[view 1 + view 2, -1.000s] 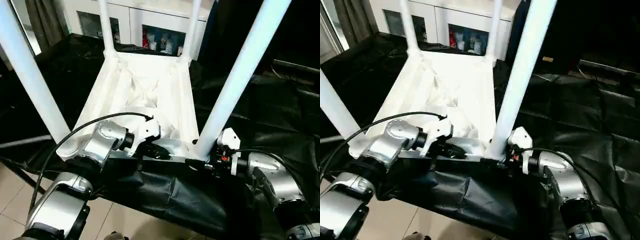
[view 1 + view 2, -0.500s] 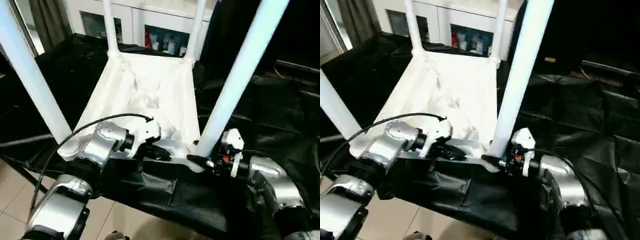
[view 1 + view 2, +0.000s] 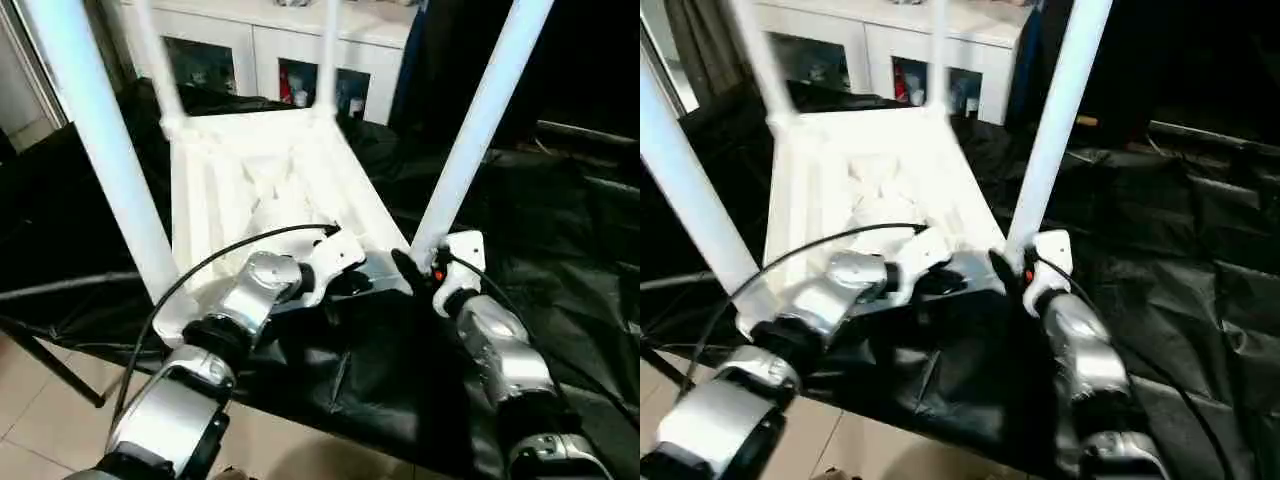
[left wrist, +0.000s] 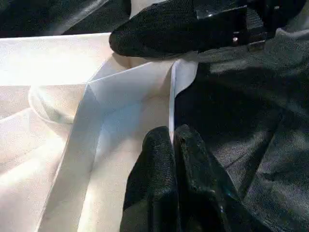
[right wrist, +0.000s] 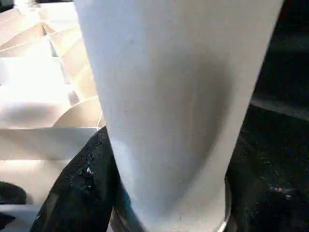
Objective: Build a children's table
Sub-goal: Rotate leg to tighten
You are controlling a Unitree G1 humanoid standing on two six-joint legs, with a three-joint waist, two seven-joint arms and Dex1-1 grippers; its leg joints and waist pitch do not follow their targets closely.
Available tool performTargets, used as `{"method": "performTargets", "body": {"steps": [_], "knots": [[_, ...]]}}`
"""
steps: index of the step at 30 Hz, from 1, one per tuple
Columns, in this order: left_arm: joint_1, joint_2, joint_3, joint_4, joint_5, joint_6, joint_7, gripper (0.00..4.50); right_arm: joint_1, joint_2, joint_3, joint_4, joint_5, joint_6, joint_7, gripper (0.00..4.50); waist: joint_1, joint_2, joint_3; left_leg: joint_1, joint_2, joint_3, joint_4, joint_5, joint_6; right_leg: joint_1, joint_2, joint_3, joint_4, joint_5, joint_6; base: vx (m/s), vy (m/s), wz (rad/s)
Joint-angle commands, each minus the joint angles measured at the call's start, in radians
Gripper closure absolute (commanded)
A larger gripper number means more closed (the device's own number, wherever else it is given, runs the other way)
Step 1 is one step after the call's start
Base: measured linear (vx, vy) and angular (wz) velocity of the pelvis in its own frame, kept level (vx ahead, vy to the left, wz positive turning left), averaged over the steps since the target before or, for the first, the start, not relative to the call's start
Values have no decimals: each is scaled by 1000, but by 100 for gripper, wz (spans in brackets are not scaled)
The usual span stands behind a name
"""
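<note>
A: On the black-draped bench (image 3: 560, 250), the children's table (image 3: 270, 190) lay upside down, ribbed underside up, all four legs standing in their corner sockets. Far pair at 12 o'clock, near pair at 9 and 3.

B: Grippers?

A: Left gripper (image 4: 173, 145) was pinched shut on the tabletop's near rim (image 4: 170, 104), thin edge squeezed between both fingers. Right gripper (image 3: 420, 268) was closed round the base of the near right leg (image 3: 480, 120); the right wrist view had one dark finger (image 5: 82, 188) at 8 o'clock of the leg, another at 4, both touching it.

B: Step?

A: Looked like seating that last leg. Judgement: keep the rim clamped so the top can't slide, screw the leg in about its own axis, no sideways lean, or it binds in the socket.

B: Background?

A: White glass-door cabinet (image 3: 290, 50) at 12 o'clock, well apart.
</note>
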Motion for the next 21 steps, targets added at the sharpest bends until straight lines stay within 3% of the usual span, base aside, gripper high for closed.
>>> {"method": "performTargets", "body": {"steps": [1, 6, 10, 14, 17, 21], "knots": [[-9, -68, -7, 12, -19, -24, 5, 450, 4, 54, 82, 38, -48, -7, 60, 133, -4, -8, -42, 11, 22, -18, -71, -366, 23, 23, -43, 24, -93, -411, -140, 0, 0, 0], [-3, -33, -9, 4, -31, -16, -61, 450, -12, 15, 107, 44, -35, -42, 166, 101, -4, -9, -42, 8, 23, -17, -71, -357, 33, 29, -42, 24, -88, -374, -157, 0, 0, 0], [13, 63, -19, -39, -65, -8, -261, 450, 49, -107, 143, -88, 76, 6, 516, 101, 0, -8, -44, 6, 25, -13, -68, -324, 68, 36, -42, 26, -81, -294, -188, 0, 0, 0], [18, 108, -17, -54, -79, -4, -337, 450, 88, -170, 178, -156, 97, 30, 661, 101, 7, -7, -48, 4, 29, -12, -63, -252, 91, 42, -41, 24, -64, -171, -233, 0, 0, 0], [16, 142, -17, -46, -74, -11, -370, 450, 99, -206, 187, -167, 95, 19, 718, 101, 5, -7, -48, 6, 29, -10, -62, -244, 87, 42, -41, 22, -60, -137, -260, 0, 0, 0], [26, 192, -22, -67, -89, -10, -471, 450, 95, -240, 181, -159, 113, 27, 793, 101, 13, -3, -47, 9, 33, -7, -62, -258, 83, 43, -40, 21, -60, -157, -264, 0, 0, 0]]}}
